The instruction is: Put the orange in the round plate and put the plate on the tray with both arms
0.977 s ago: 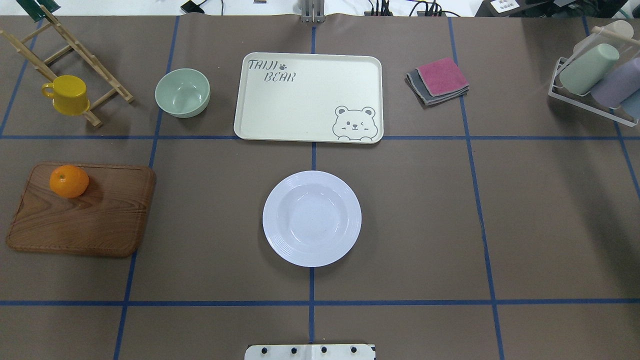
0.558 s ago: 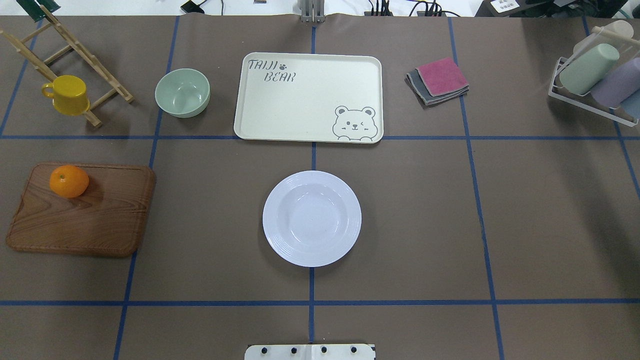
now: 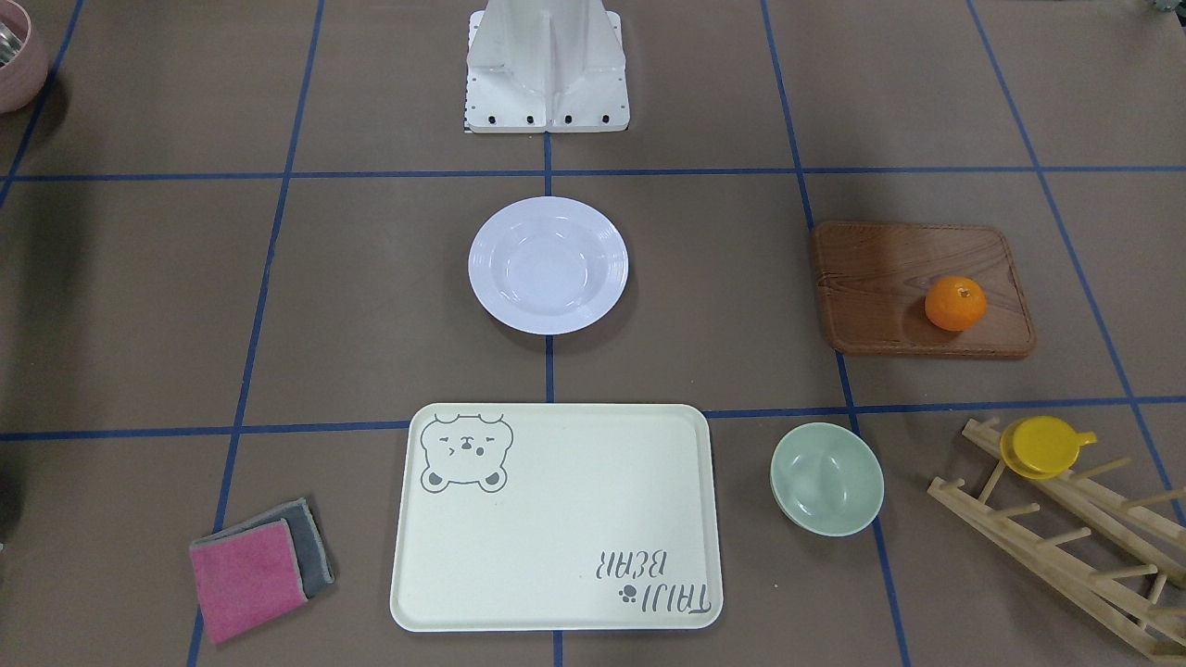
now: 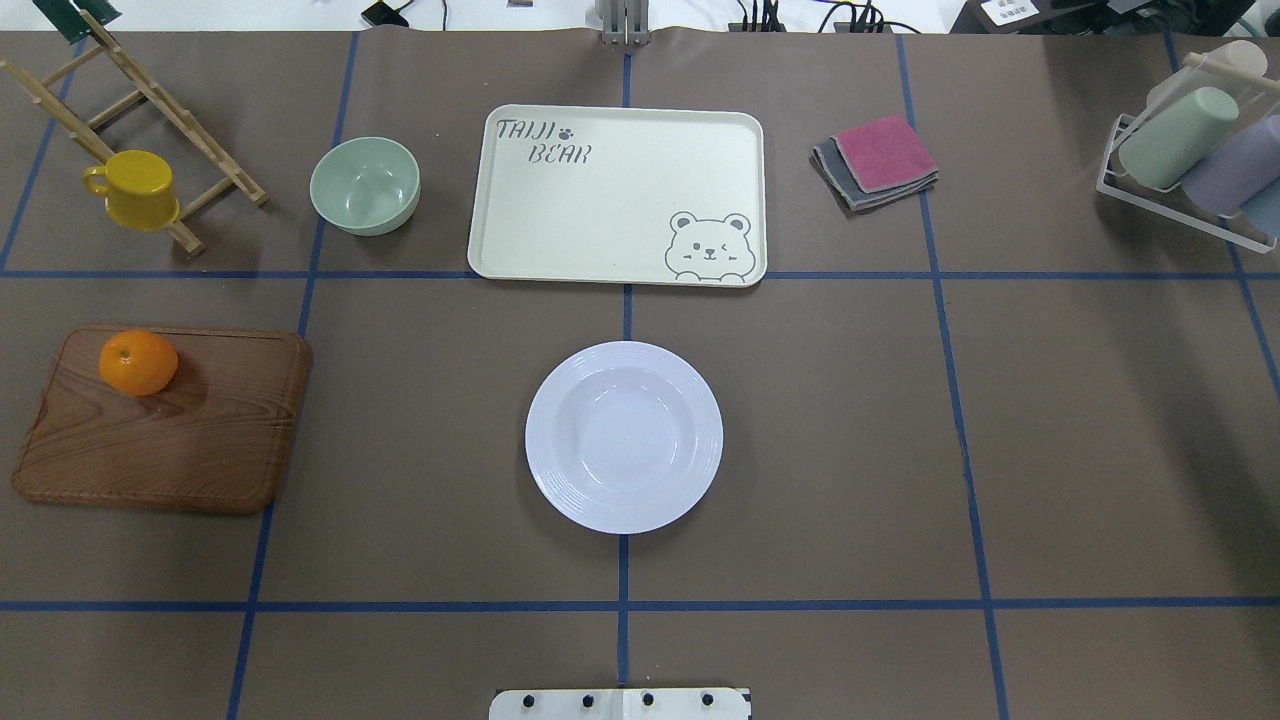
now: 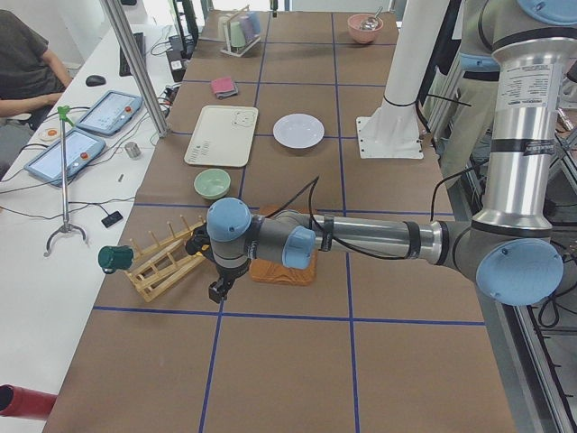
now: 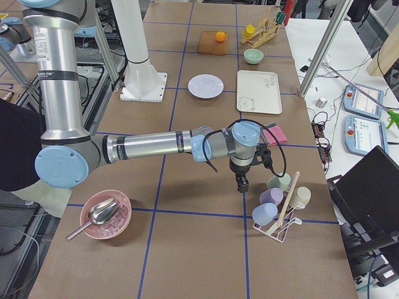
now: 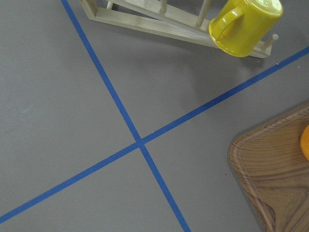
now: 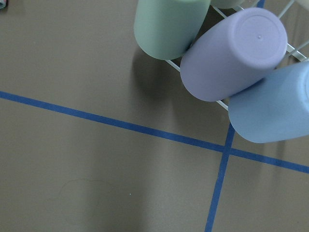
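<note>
The orange (image 4: pixel 138 362) rests on the far-left corner of a brown wooden board (image 4: pixel 170 440); the left wrist view catches only a sliver of the orange (image 7: pixel 305 142). The white round plate (image 4: pixel 623 437) lies bare at the table's centre. Just beyond it lies the cream bear tray (image 4: pixel 600 200), with nothing on it. Neither arm shows in the overhead or front view. My left gripper (image 5: pixel 219 290) hangs over the table beside the board's outer end. My right gripper (image 6: pixel 242 185) hangs next to the cup rack. Both are open.
A pale-green bowl (image 4: pixel 364 185) stands left of the tray. A yellow cup (image 4: pixel 135 189) hangs on a wooden rack (image 4: pixel 150 90). Folded cloths (image 4: pixel 878 160) lie right of the tray. A wire rack of cups (image 4: pixel 1190 150) stands far right. A pink bowl with a scoop (image 6: pixel 105 215) sits near the right end.
</note>
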